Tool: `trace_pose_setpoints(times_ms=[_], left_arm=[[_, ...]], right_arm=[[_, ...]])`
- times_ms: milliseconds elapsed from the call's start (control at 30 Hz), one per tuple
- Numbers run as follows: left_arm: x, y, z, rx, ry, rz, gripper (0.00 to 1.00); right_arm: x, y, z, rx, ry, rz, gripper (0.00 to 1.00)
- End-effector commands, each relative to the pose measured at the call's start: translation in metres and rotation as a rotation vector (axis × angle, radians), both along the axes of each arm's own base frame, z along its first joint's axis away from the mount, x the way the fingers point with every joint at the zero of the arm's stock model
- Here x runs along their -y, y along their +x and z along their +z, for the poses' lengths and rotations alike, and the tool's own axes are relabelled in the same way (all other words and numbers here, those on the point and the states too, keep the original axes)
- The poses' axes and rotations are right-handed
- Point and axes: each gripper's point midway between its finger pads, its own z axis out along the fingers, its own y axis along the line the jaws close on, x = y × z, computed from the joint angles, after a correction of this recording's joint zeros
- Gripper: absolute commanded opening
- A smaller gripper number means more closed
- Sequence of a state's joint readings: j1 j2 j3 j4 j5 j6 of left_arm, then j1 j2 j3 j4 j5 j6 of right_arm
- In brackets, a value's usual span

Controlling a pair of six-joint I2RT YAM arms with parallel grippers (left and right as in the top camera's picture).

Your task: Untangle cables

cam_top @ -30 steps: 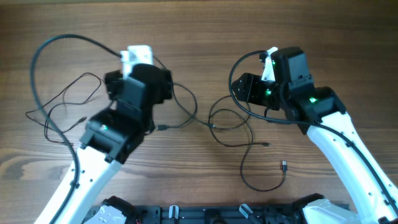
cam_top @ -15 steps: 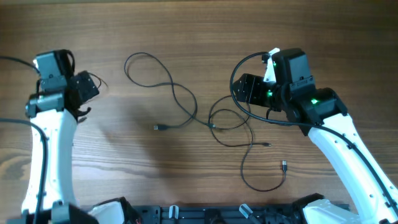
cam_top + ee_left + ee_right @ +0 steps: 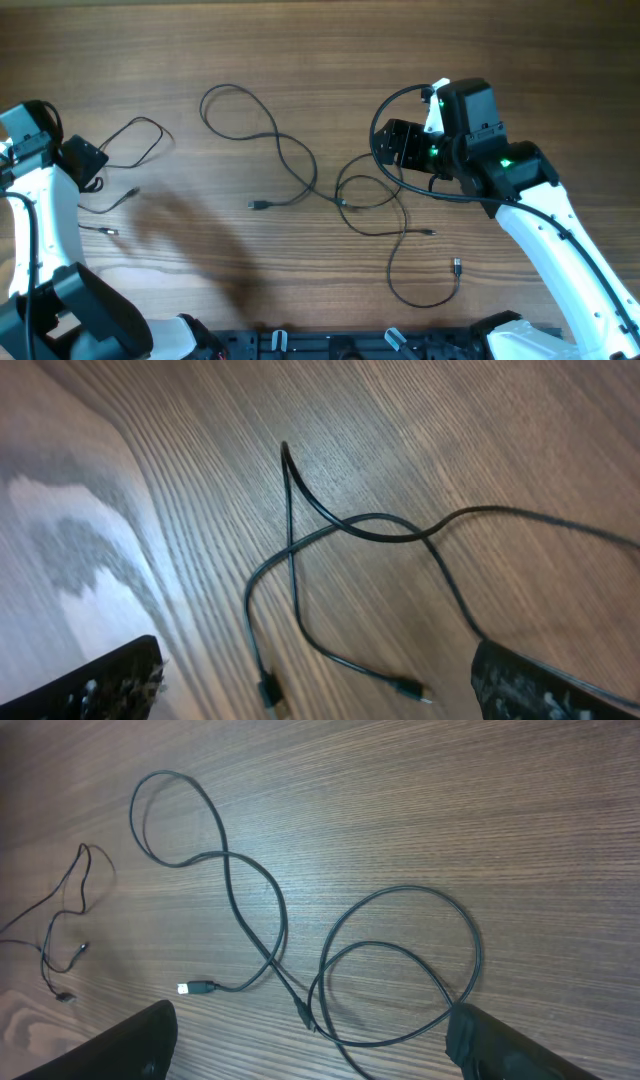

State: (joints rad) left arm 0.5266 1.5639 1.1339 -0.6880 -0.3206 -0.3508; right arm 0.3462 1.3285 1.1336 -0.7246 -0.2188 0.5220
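Note:
Several thin black cables lie on the wooden table. One cable [image 3: 270, 140] runs from a loop at the top centre to a plug [image 3: 256, 205]. It crosses a looped cable [image 3: 372, 190] that trails toward the front right. A thinner cable [image 3: 135, 135] lies at the left, and the left wrist view shows it crossing itself [image 3: 295, 545] with both plug ends below. My left gripper [image 3: 85, 160] hovers open beside it, holding nothing [image 3: 315, 700]. My right gripper [image 3: 392, 145] stands open above the looped cable [image 3: 400, 965], its fingers [image 3: 130, 1045] wide apart and empty.
The thicker black cable [image 3: 385, 105] wired to the right arm arcs above its gripper. The black robot base [image 3: 330, 345] runs along the front edge. A loose plug end [image 3: 455, 266] lies at the front right.
My left arm has swung from the table's middle out to the far left, uncovering the centre cable. The right gripper's jaws have opened wider while that arm stayed in place.

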Motion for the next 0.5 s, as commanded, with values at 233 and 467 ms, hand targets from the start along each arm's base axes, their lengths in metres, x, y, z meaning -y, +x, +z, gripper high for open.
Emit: trace_pose_setpoints(times_ms=[233,467], left_arm=[[0.056,0.059,-0.023,0.072,-0.170,-0.639,1.00],[0.087,0.078,-0.057,-0.166,-0.027,-0.803,0.93]], right_arm=[[0.004,0.002,0.005,0.026,-0.015,-0.005,0.94],[0.003,0.002,0.005,0.018,-0.004,-0.016,0.96]])
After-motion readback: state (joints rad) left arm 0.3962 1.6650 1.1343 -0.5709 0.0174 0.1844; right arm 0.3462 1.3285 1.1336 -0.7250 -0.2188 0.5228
